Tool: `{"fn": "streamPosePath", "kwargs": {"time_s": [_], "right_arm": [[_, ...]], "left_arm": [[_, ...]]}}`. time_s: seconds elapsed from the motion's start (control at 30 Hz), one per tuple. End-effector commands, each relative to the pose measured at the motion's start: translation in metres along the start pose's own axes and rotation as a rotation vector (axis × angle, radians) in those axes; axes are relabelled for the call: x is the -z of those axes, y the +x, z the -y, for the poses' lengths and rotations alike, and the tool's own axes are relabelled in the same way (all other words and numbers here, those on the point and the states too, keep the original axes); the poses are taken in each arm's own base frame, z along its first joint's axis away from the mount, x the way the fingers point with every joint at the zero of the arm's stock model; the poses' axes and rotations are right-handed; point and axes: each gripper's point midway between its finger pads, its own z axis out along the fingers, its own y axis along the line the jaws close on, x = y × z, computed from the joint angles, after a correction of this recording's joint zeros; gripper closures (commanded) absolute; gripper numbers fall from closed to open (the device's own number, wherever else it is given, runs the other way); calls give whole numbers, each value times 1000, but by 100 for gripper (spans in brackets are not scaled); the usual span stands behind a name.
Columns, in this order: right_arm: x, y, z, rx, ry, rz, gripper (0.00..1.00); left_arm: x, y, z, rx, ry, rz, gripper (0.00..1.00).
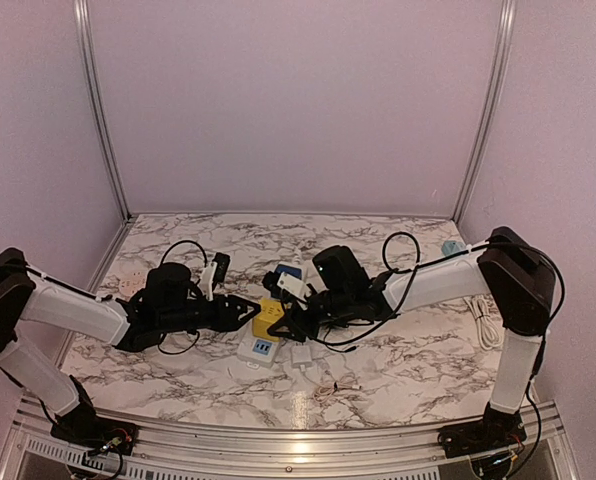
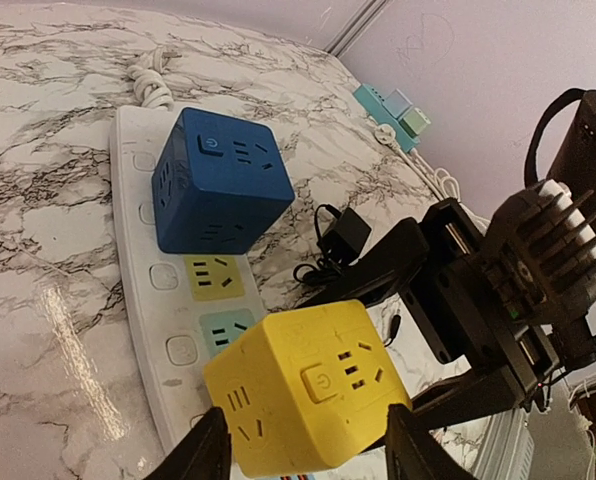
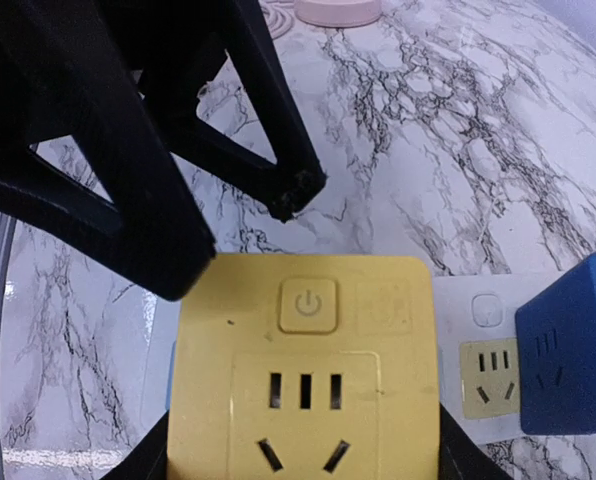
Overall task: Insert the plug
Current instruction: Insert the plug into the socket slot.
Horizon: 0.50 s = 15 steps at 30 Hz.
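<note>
A yellow cube plug (image 1: 269,317) hangs tilted over the near end of a white power strip (image 1: 258,350), between both grippers. My right gripper (image 1: 290,320) is shut on it; in the right wrist view the cube (image 3: 308,370) fills the space between the fingers (image 3: 303,465). My left gripper (image 1: 250,312) is open on the cube's other side. In the left wrist view its fingers (image 2: 308,450) stand at the cube's (image 2: 308,390) lower corners, above the strip's (image 2: 138,300) teal socket. A blue cube (image 2: 221,180) sits plugged in farther along the strip.
A small black adapter with its cord (image 2: 340,235) lies beside the strip. A teal adapter (image 1: 450,247) and a coiled white cable (image 1: 486,320) lie at the right. A small white adapter lies to the right of the strip's near end. A pink round object (image 3: 338,10) sits at the far left.
</note>
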Motion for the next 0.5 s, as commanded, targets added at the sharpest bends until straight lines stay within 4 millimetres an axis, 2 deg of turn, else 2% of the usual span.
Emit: {"fn": "streamPosePath", "kwargs": {"time_s": [0.0,0.13,0.2,0.47], "right_arm": [[-10,26,7,-8,39,-96,100],[-10,27,6,-3,42,-100,100],[-10,28,6,0,44,-107,100],[-16,43,2,3,46,-147,100]], "left_arm": [[-9,-2,-1,-21,-20,-20,53],[-15,4,-7,-19,-35,-47,74],[-15,8,-9,-13,-37,-55,79],[-16,26,-8,5,-10,-94,84]]}}
